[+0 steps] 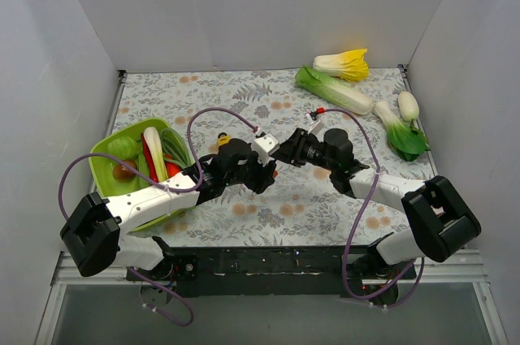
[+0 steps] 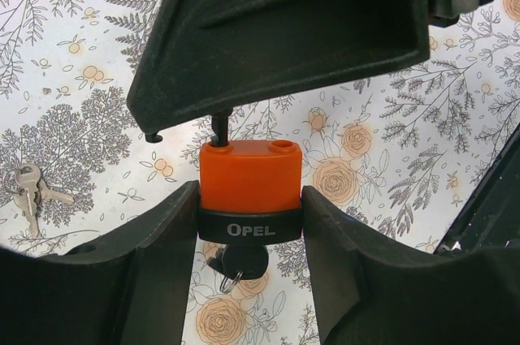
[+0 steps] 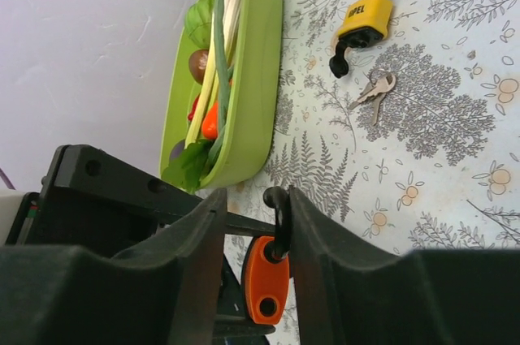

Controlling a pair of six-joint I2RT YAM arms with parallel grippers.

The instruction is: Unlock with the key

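Key (image 2: 240, 260): only its silvery metal head showed, plugged into the underside of the orange padlock (image 2: 250, 176). The blade was hidden, and the key could not be seen in the overhead view. Left gripper (image 2: 250, 199) clamped the smooth orange body, right of the glossy green tub (image 3: 260, 77). One shackle hole stood empty. Right gripper (image 3: 257, 199) fingers straddled the thin black shackle (image 3: 280, 217), apart, with a gap on one side.

The orange padlock (image 2: 250, 176) hides most of the key (image 2: 237, 262) at its six o'clock, leaving a silvery head. At twelve o'clock its shackle (image 2: 220, 126) vanishes behind a finger (image 2: 276, 28) of the right gripper (image 3: 256, 196).
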